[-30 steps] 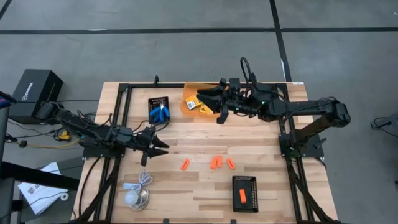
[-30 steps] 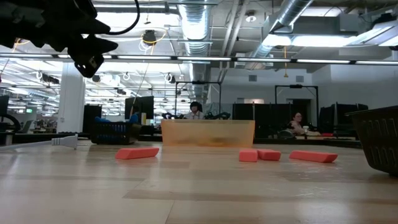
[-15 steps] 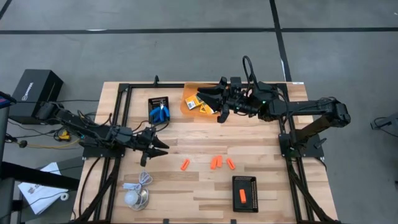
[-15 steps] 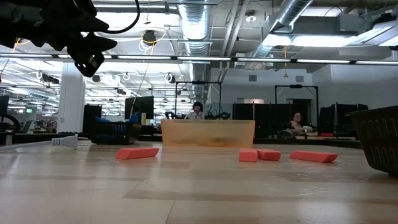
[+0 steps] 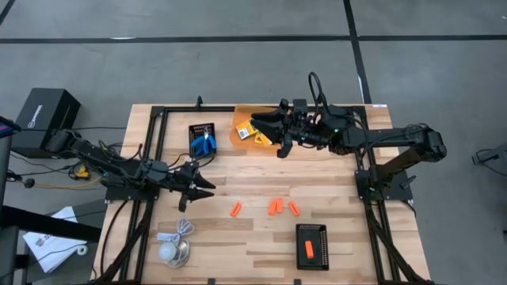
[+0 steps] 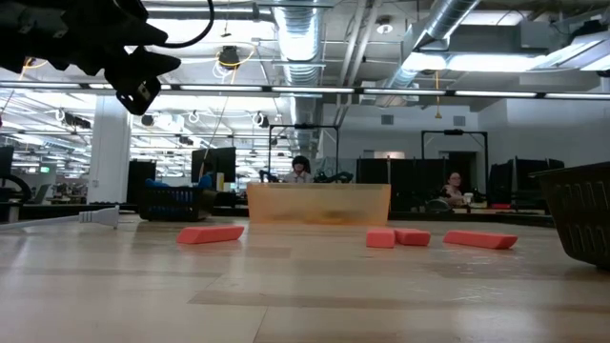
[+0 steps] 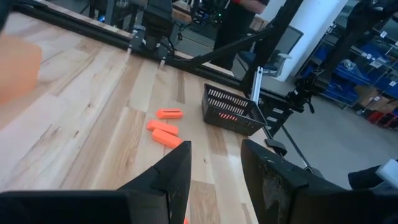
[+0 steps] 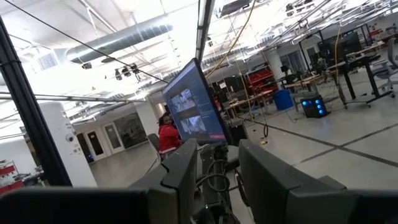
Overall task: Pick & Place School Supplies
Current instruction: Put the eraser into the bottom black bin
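In the high view, four orange sticks (image 5: 275, 207) lie flat on the wood in the middle of the table. Another orange stick (image 5: 308, 249) lies in a black tray (image 5: 311, 231) near the near edge. Blue-handled pliers (image 5: 205, 144) lie in a second black tray (image 5: 201, 127). Yellow crayon boxes (image 5: 245, 133) sit in an orange tray (image 5: 238, 120) at the far edge. My left gripper (image 5: 200, 188) hovers open, left of the sticks (image 7: 165, 127). My right gripper (image 5: 272, 133) hangs open over the orange tray's right side, above the boxes.
A white cable with a round puck (image 5: 169, 252) lies at the near left corner. Black frame rails (image 5: 155, 150) run along the table's left and right sides. In the low view the orange tray (image 6: 319, 203) stands behind the sticks (image 6: 210, 233), and the black tray's wall (image 6: 581, 221) is at the right.
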Controlling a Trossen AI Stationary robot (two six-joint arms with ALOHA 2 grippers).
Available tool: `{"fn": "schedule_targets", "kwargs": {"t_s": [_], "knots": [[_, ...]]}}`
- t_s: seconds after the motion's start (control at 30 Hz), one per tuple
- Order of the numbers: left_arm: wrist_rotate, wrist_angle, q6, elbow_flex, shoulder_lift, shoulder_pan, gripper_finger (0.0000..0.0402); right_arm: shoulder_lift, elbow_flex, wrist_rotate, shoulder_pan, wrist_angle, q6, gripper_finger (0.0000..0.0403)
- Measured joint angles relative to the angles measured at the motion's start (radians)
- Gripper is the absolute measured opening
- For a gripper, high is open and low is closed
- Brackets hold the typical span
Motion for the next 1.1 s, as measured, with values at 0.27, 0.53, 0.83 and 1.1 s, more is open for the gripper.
{"fn": "schedule_targets", "kwargs": {"t_s": [0.27,0.53,0.83,1.1], "knots": [[-0.001,0.000,0.067,0.001,0.023,0.001,0.0136,0.000,0.000,0.000,0.010,0.000,0.001,0.0112],[0.068,0.059,0.084,0.000,0.207,0.002,0.0136,0.000,0.000,0.006,0.043,0.003,0.002,0.0112],[0.072,0.366,0.099,0.001,0.486,0.002,0.0123,0.000,0.000,0.027,0.071,0.003,-0.001,0.0112],[0.096,0.502,0.072,0.001,0.677,0.002,0.0049,0.000,0.000,0.027,0.073,0.003,-0.017,0.0112]]}}
